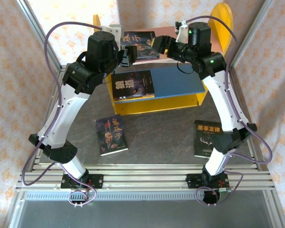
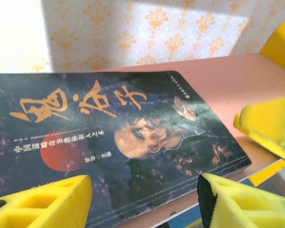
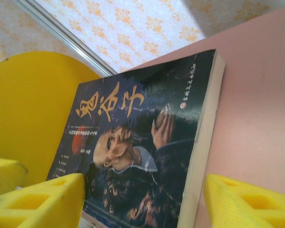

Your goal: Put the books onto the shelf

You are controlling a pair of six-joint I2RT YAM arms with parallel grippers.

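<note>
Lying flat, book (image 2: 109, 142) nears pink board (image 2: 218, 80)'s front edge.

I'm working in a lab test cell: aluminium frame posts (image 1: 40, 31) rise on either side of the shelf (image 1: 180, 81), floral-print backdrop sheets (image 1: 147, 12) hang behind it, and slotted metal rails (image 1: 142, 178) run across the near edge of the grey desk (image 1: 156, 137) in front of it.

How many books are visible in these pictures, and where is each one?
4 books: one on the pink upper board, one on the blue lower board, two on the table, left and right. Another may be hidden under the arms.
</note>
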